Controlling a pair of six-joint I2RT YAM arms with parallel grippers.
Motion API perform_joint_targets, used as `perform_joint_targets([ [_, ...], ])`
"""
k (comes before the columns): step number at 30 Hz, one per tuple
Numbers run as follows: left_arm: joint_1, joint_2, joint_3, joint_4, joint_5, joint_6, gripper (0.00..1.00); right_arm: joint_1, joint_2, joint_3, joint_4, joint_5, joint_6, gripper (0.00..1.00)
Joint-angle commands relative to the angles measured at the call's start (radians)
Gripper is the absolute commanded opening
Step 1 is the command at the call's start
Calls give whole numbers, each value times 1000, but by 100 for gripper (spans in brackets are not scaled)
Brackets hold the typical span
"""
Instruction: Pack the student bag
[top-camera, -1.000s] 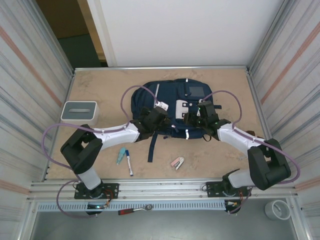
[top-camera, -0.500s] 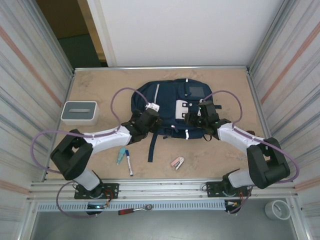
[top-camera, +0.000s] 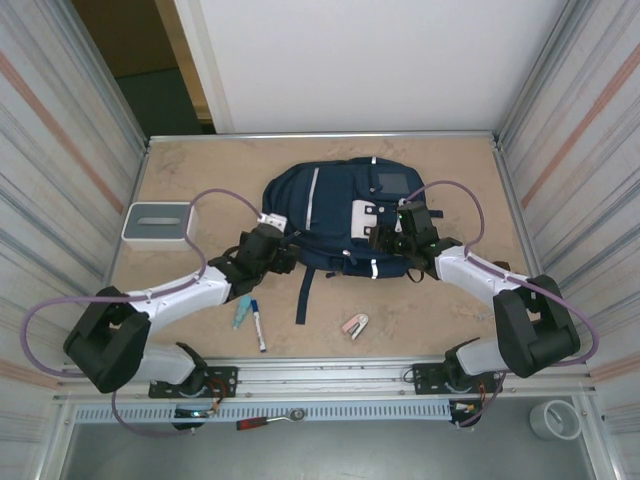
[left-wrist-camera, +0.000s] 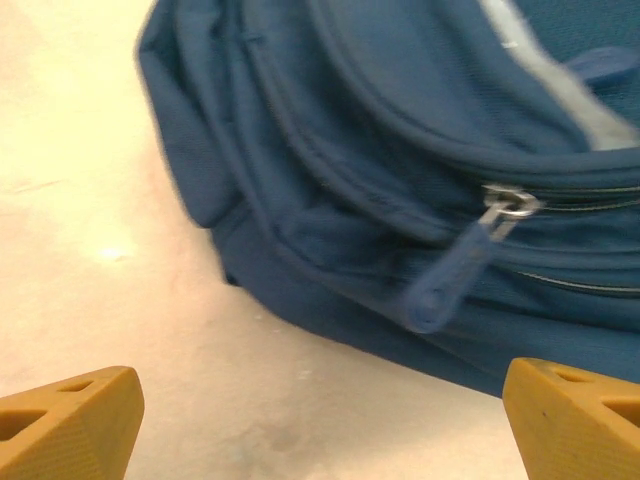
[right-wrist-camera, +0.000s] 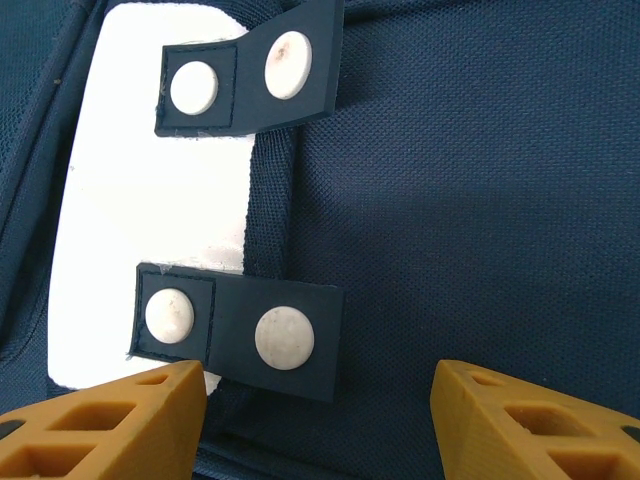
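Here, student bag (top-camera: 335, 215) on table (top-camera: 200, 170), left pincer (left-wrist-camera: 320, 420) gaping beside it

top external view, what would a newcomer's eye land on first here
The navy student bag lying flat in the middle of the table draws the eye first. It is flanked by the left gripper, open at its left edge, and the right gripper, open over its white patch. Next come the grey-white box at far left and a marker near the front.
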Motion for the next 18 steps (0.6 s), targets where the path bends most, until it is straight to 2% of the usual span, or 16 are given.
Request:
perform_joint_targets([
  [1, -3, -18, -14, 78, 143, 1, 91, -19, 11, -12, -52, 45, -18, 60],
  [3, -3, -10, -12, 99, 159, 16, 89, -19, 13, -13, -50, 41, -17, 60],
  [6, 12, 12, 18, 96, 189, 37, 77, -19, 21, -11, -51, 42, -17, 61],
  [7, 24, 19, 26, 99, 221, 43, 71, -20, 22, -11, -51, 40, -15, 61],
  [10, 83, 44, 43, 97, 335, 49, 64, -19, 18, -13, -52, 41, -16, 61],
  [18, 203, 13, -3, 134, 596, 58, 64, -22, 2, -16, -71, 57, -29, 61],
])
